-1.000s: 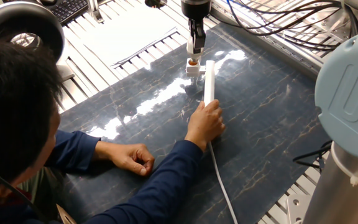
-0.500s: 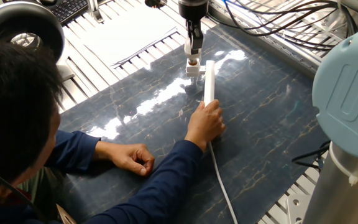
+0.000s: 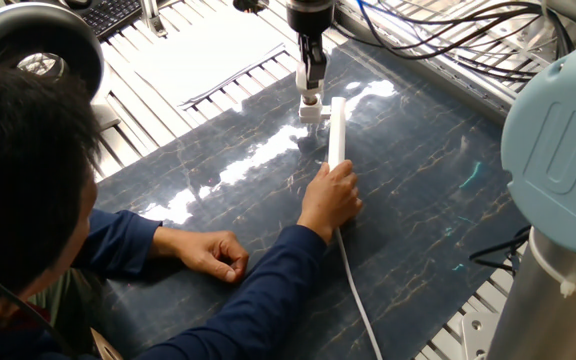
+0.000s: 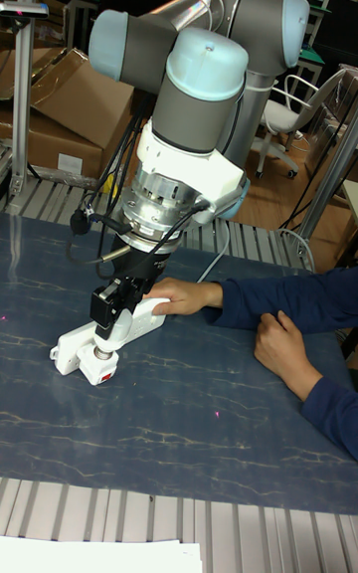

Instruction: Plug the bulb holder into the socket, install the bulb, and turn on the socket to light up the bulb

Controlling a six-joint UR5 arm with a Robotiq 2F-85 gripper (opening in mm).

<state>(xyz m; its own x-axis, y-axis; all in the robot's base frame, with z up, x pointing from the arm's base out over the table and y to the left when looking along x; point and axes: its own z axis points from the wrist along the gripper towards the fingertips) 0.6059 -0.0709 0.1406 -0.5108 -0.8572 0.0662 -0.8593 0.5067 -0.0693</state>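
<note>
The dark marbled table (image 3: pixel 438 180) fills most of the fixed view, with the UR5 arm (image 4: pixel 199 76) bent down over its far part. A person leans in from the near side; one hand (image 3: pixel 332 198) presses on the near end of the socket (image 3: pixel 337 128), and the other hand (image 3: pixel 211 254) rests as a loose fist on the table, well apart from the work.

The socket stands on its long edge as a long white strip, its cord (image 3: pixel 356 300) trailing toward the near edge. At the strip's far end sits the bulb holder (image 3: pixel 313 111), a small white block touching the socket's side in the fixed view; in the tall fixed view it stands at that end with a red spot on its front face.

The gripper (image 3: pixel 310 94) points straight down directly above the bulb holder. Its fingers (image 4: pixel 104 309) are drawn together around a small white piece that looks like the bulb (image 4: pixel 102 332), whose lower end meets the top of the holder. How far it is seated in the holder's opening cannot be told.
</note>
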